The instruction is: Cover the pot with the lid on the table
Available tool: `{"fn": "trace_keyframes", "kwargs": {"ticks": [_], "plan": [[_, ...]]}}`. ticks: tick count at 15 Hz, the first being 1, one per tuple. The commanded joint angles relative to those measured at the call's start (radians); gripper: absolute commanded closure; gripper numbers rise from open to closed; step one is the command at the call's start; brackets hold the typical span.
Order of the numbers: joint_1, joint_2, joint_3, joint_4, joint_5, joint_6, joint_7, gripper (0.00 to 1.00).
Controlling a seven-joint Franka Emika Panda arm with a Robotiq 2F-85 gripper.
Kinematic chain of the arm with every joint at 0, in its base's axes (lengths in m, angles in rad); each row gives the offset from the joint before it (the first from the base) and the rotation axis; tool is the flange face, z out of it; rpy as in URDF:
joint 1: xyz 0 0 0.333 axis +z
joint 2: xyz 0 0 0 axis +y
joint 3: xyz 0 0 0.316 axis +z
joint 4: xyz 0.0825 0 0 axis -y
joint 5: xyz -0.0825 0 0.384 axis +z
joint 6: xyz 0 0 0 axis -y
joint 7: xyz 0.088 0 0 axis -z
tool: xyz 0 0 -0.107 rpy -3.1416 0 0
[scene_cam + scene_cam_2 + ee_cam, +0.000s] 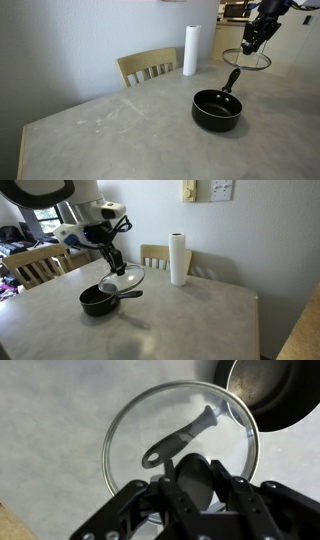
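The gripper (249,46) is clamped on the knob (200,482) of the glass lid (256,61), holding it tilted in the air over the saucepan's handle (180,440). The saucepan (217,109) sits uncovered on the table (120,130), just nearer. This looks like the carrying step. Next, the lid needs centring above the rim, then a straight lowering.
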Motion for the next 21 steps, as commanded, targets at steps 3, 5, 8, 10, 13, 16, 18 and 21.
{"fn": "trace_keyframes", "kwargs": {"ticks": [3, 5, 8, 10, 13, 16, 18, 21], "plan": [[0.031, 0.039, 0.035, 0.013, -0.017, -0.011, 0.043, 0.86], [0.037, 0.047, 0.037, 0.015, -0.040, -0.011, 0.048, 0.86], [0.043, 0.059, 0.040, 0.017, -0.077, -0.003, 0.068, 0.86], [0.052, 0.071, 0.046, 0.022, -0.077, -0.003, 0.103, 0.86], [0.069, 0.086, 0.058, 0.027, -0.071, 0.007, 0.172, 0.86], [0.084, 0.106, 0.063, 0.034, -0.058, 0.030, 0.232, 0.86], [0.097, 0.111, 0.067, 0.039, -0.059, 0.026, 0.276, 0.86], [0.107, 0.119, 0.071, 0.048, -0.049, 0.011, 0.310, 0.86]]}}
